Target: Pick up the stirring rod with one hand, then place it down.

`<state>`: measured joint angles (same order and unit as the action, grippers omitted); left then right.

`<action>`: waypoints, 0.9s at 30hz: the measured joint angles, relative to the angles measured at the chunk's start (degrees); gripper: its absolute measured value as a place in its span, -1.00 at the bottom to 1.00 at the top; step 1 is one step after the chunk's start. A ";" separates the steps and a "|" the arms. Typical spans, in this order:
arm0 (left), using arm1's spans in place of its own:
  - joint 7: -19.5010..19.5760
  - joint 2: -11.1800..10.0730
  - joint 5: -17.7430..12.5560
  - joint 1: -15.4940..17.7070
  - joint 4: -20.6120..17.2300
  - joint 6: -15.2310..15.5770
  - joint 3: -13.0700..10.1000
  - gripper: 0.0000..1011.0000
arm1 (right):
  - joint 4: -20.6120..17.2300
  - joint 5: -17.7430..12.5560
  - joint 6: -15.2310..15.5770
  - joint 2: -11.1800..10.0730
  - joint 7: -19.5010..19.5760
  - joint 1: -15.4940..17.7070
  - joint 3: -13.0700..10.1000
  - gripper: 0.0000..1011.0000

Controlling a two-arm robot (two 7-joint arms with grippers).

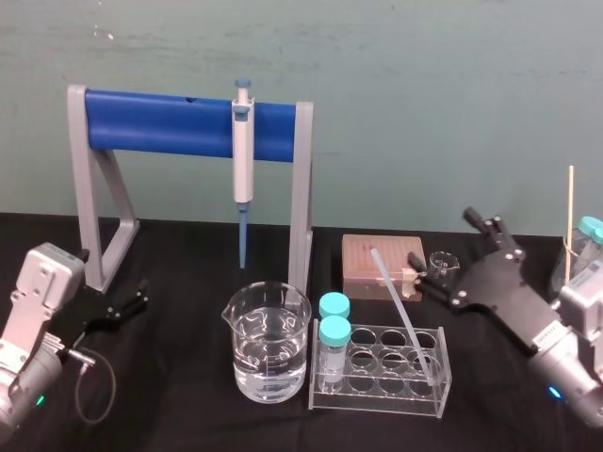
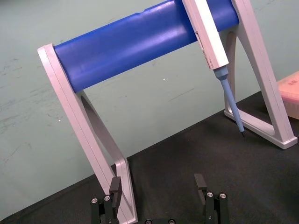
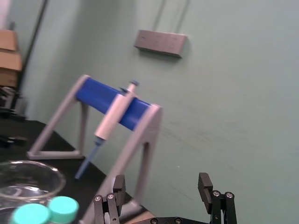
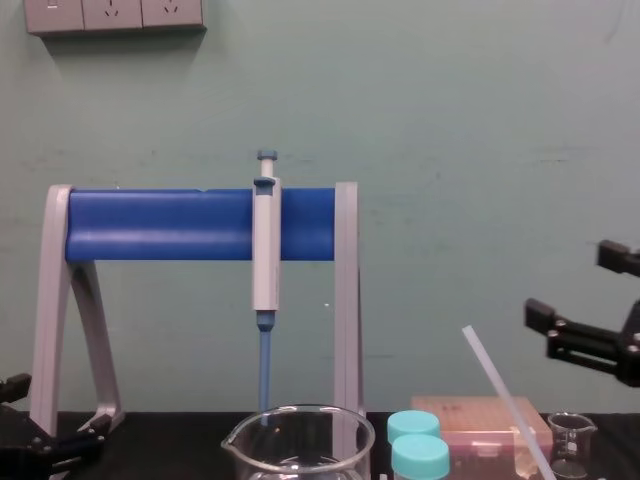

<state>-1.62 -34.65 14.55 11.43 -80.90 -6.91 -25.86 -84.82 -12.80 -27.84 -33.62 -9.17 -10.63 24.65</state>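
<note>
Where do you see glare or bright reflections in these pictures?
Head view: bright glints on the rim and water of the large beaker, and a pale sheen along the blue bar. Left wrist view: the same sheen along the bar's upper side. Chest view: a lighter band across it.

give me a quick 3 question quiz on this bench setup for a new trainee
1. True or false: the right tool is shut on the stirring rod.
2. What hangs from the blue stand? A) pipette B) beaker C) funnel
3. Fill in: ___ teal-capped vials stand in the rack.

Key: 1 false: it is open and off the rod, which leans in the rack; the left tool sits open near the stand's foot. 2 A. 3 two.
</note>
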 joint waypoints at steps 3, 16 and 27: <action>0.00 0.00 0.00 0.00 0.00 0.00 0.00 0.98 | 0.72 -0.39 -0.67 0.47 -2.45 -0.87 0.78 0.98; 0.00 0.00 0.00 0.00 0.00 0.00 0.00 0.98 | 5.06 -4.03 1.17 3.44 -10.98 -4.53 2.78 0.98; 0.00 0.00 0.00 0.00 0.00 0.00 0.00 0.98 | 8.72 -5.44 4.31 5.63 -14.77 -6.66 2.79 0.98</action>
<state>-1.62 -34.65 14.55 11.43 -80.90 -6.90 -25.86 -76.10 -18.24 -23.53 -27.99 -23.94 -17.28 27.45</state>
